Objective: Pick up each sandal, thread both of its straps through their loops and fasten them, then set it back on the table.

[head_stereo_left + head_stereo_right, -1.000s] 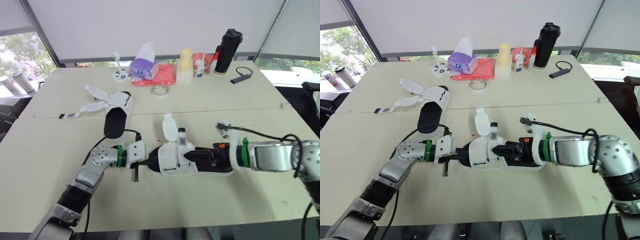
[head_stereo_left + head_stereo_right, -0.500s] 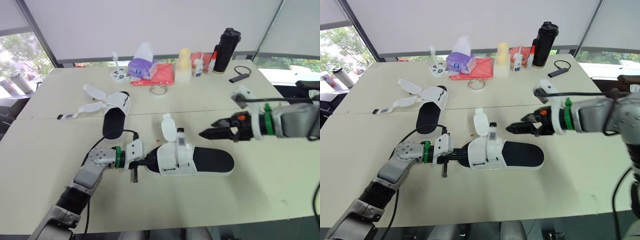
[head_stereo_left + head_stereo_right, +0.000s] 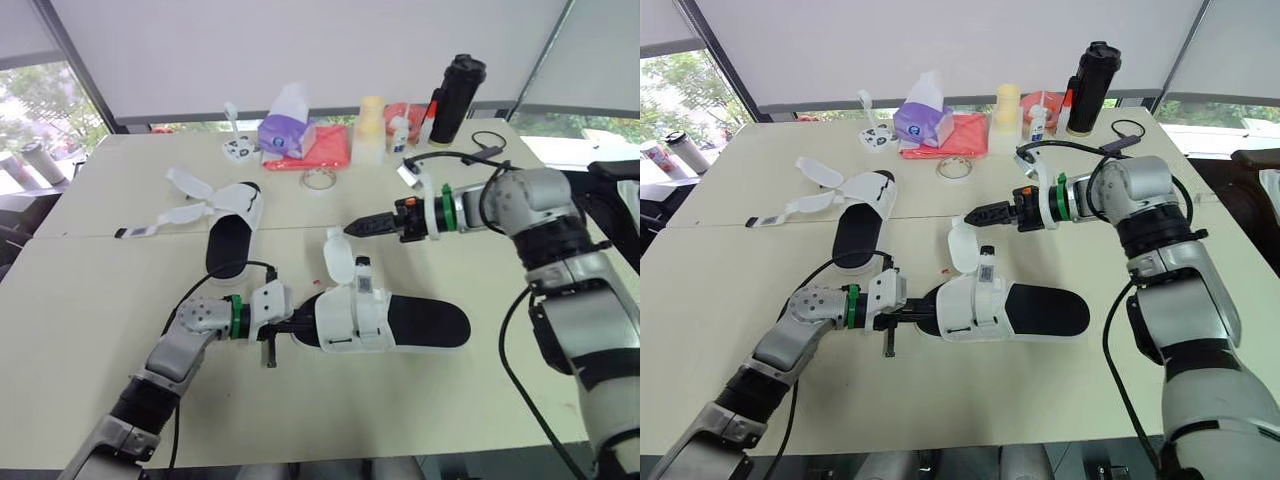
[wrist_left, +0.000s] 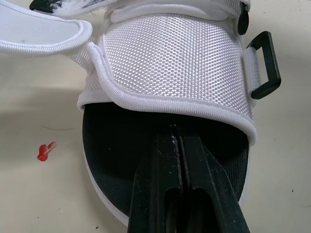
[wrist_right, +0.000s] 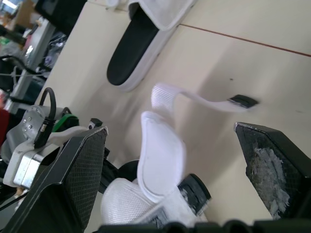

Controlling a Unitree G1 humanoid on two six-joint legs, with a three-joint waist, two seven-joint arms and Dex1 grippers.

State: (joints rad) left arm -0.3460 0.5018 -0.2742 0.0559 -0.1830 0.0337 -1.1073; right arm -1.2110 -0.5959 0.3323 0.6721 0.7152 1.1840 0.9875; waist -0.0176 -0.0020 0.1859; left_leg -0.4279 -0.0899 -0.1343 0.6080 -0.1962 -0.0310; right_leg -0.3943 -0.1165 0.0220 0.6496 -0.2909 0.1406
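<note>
Pale desk carries the near sandal lying flat, with the left claw pinched shut inside its toe opening. The right claw has left the sandal's heel and swung up beside its loose strap, spread wide — probably lining up to thread it.

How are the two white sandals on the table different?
The near sandal has its upper folded over the footbed, with one flap sticking up; the far sandal has its straps splayed open beside it. The near sandal lies crosswise; the far sandal points away. The left gripper is at the near sandal's toe end; no gripper touches the far sandal. Both are white with black footbeds.
</note>
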